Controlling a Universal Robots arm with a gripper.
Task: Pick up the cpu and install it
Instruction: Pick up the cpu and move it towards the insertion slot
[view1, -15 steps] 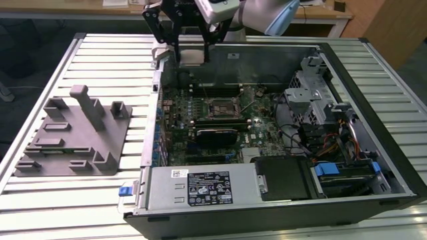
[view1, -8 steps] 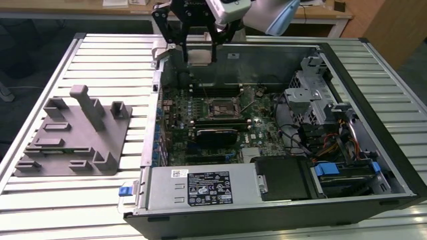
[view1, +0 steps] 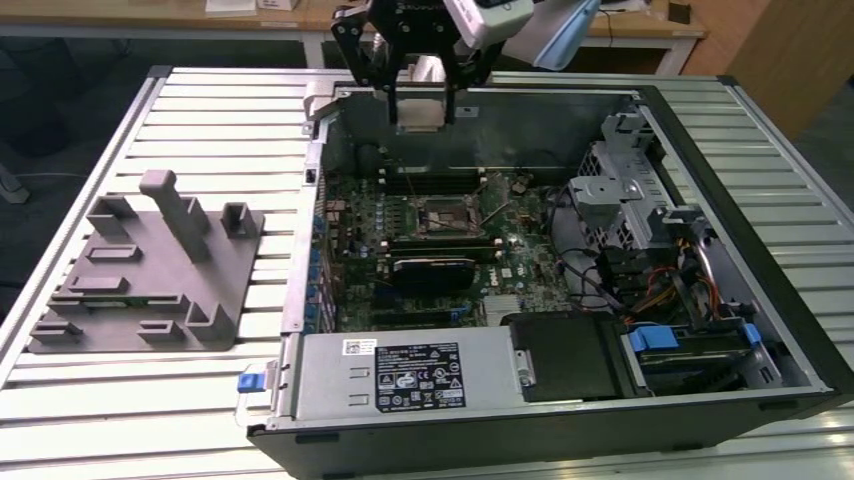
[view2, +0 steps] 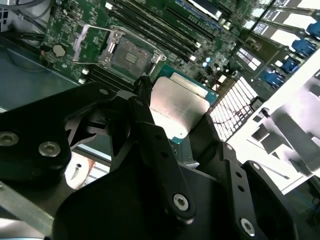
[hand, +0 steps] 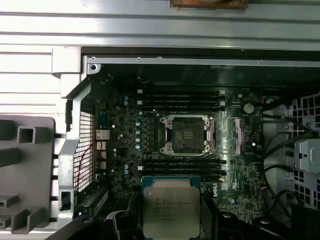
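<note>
Above the open grey computer case (view1: 534, 112), black finger links hide two edges of the flat, square, silver-topped cpu (view2: 177, 106) in the second wrist view. The black gripper's (view2: 175, 120) jaws pinch it there, well clear of the dark metal-framed socket (view2: 127, 52).

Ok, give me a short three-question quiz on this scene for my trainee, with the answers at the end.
1. True or false: the cpu already sits in the socket.
2. What does the gripper hold? A) nothing B) the cpu C) a cable.
3. Fill in: the grey fixture lies on the exterior view's ___ of the computer case.
Key: 1 false, the gripper holds it above the motherboard; 2 B; 3 left.
</note>
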